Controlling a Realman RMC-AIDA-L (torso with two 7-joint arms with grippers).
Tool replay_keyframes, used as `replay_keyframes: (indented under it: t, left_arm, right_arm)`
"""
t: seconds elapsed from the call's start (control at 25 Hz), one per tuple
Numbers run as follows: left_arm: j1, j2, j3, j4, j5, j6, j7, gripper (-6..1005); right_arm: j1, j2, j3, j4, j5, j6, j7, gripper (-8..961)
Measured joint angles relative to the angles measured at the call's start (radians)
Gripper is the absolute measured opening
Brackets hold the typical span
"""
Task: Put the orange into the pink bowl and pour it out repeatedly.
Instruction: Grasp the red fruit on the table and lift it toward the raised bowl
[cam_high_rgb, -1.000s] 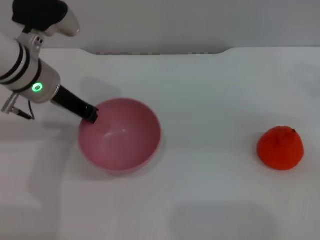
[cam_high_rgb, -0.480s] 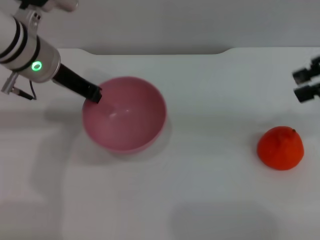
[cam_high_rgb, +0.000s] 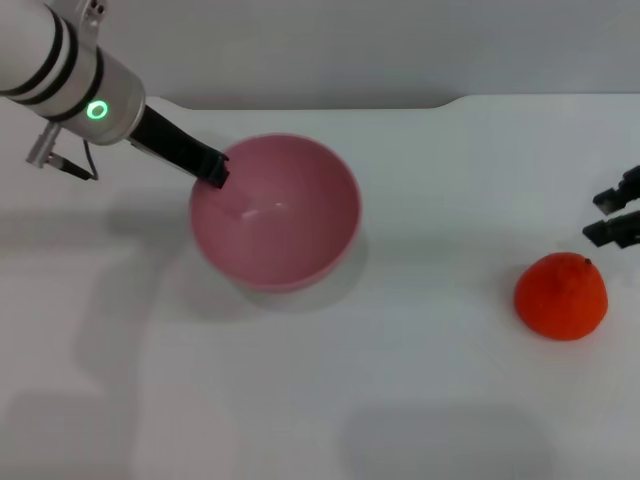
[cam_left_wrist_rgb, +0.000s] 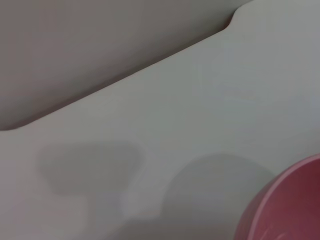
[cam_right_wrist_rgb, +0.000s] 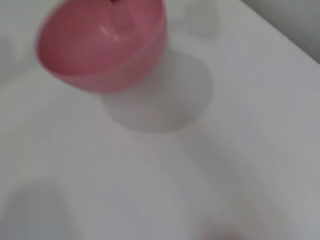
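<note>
Left gripper (cam_high_rgb: 213, 172): at the far-left rim of the bowl (cam_high_rgb: 285, 225), dark fingers clenched on the rim, one fingertip inside the wall. Arm runs up and away to the left, a green ring light showing on its white wrist.

Bowl: pink, empty, held off the table (cam_high_rgb: 420, 380); its shadow falls on the surface below and slightly aside. Mouth tilted a little toward the camera in the head view. In the right wrist view the bowl (cam_right_wrist_rgb: 102, 42) hangs above its round shadow, mouth tipped. In the left wrist view only a pink edge of the bowl (cam_left_wrist_rgb: 287, 205) shows, close by the gripper, over bare table (cam_left_wrist_rgb: 210, 100).

Orange (cam_high_rgb: 561, 296): resting on the table, well apart from the bowl, far to the right of the left gripper; stem dot uppermost.

Right gripper (cam_high_rgb: 617, 215): at the right edge of the head view, just beyond the orange and above it, not touching. Two dark fingers show with a gap between them, holding nothing.
</note>
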Motion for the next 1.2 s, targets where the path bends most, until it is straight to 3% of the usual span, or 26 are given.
replay_keyframes:
  t: [0.04, 0.08, 0.28, 0.4, 0.84, 1.2]
  left_arm:
    - [-0.003, -0.001, 0.004, -0.001, -0.012, -0.001, -0.002, 42]
    - [-0.003, -0.001, 0.004, -0.001, -0.012, -0.001, -0.002, 42]
    - [-0.007, -0.002, 0.006, -0.001, -0.053, -0.014, -0.003, 42]
    - [-0.013, -0.002, 0.007, -0.002, -0.063, -0.015, -0.003, 42]
    - [-0.037, -0.004, 0.009, -0.004, -0.065, -0.022, -0.003, 42]
    - [-0.039, -0.004, 0.011, -0.013, -0.065, -0.03, -0.003, 42]
  right_arm:
    - [-0.013, 0.022, -0.027, 0.005, -0.036, 0.047, -0.004, 421]
    - [-0.013, 0.022, -0.027, 0.005, -0.036, 0.047, -0.004, 421]
    - [-0.042, 0.08, -0.08, 0.035, -0.119, 0.162, -0.022, 420]
    - [-0.047, 0.1, -0.092, 0.062, -0.151, 0.213, -0.027, 419]
    - [-0.038, 0.115, -0.124, 0.179, -0.165, 0.31, -0.029, 416]
    - [-0.035, 0.116, -0.124, 0.194, -0.16, 0.332, -0.049, 414]
